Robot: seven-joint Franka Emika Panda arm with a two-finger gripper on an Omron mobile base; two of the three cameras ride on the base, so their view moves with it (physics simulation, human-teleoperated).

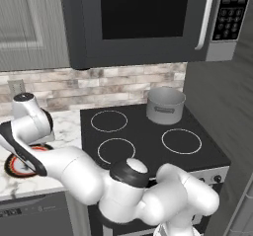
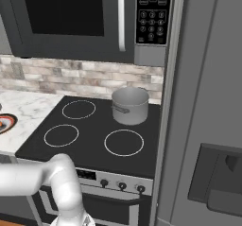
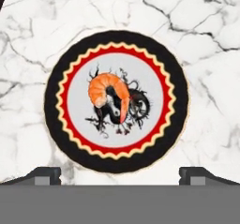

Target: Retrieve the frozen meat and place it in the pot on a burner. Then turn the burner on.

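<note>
meat [image 3: 108, 93] curled, tail toward fingertips [image 3: 200, 175]

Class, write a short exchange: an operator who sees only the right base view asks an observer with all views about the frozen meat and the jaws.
Operator: The pot sits on the back right burner. Where is the frozen meat?
Observer: In the hand view it lies on the middle of the black-and-red plate, on the marble counter.
Operator: Are the jaws on it?
Observer: No, they stand wide open above the plate, holding nothing.

Pot [image 2: 130, 106] sits on the stove's [image 2: 90, 142] back-right burner.
</note>
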